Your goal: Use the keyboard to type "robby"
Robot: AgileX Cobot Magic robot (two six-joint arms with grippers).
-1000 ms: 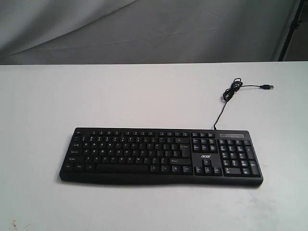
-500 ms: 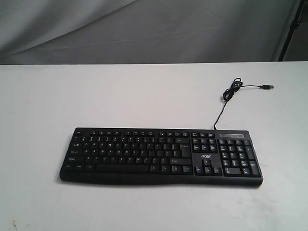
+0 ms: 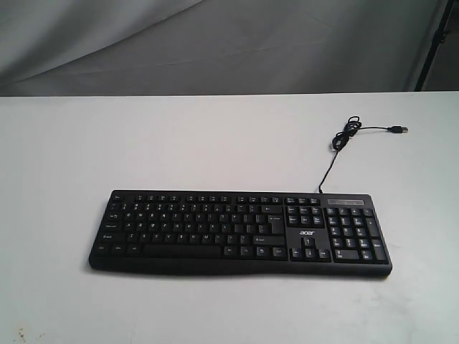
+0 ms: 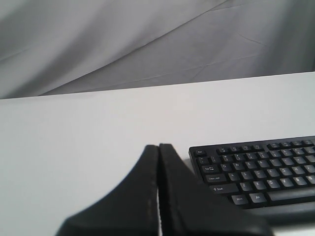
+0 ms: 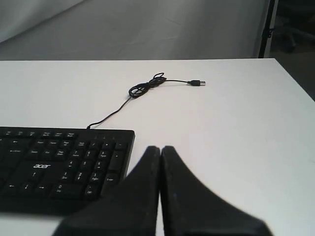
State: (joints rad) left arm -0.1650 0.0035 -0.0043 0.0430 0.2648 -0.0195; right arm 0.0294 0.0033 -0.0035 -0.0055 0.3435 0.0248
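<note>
The black keyboard (image 3: 240, 231) lies flat on the white table, white legends and an "acer" logo visible, number pad on its right end. Its thin black cable (image 3: 337, 147) runs back to a coiled bundle and a USB plug (image 3: 399, 130). Neither arm shows in the exterior view. In the left wrist view my left gripper (image 4: 158, 146) is shut with nothing in it, off the keyboard's (image 4: 261, 172) Esc-side end. In the right wrist view my right gripper (image 5: 160, 148) is shut and empty, beside the number-pad end of the keyboard (image 5: 64, 162).
A grey cloth backdrop (image 3: 215, 43) hangs behind the table. The table's right edge (image 5: 290, 88) shows in the right wrist view, with a dark stand (image 3: 434, 43) beyond it. Small dark specks (image 3: 25, 335) mark the table's front left corner.
</note>
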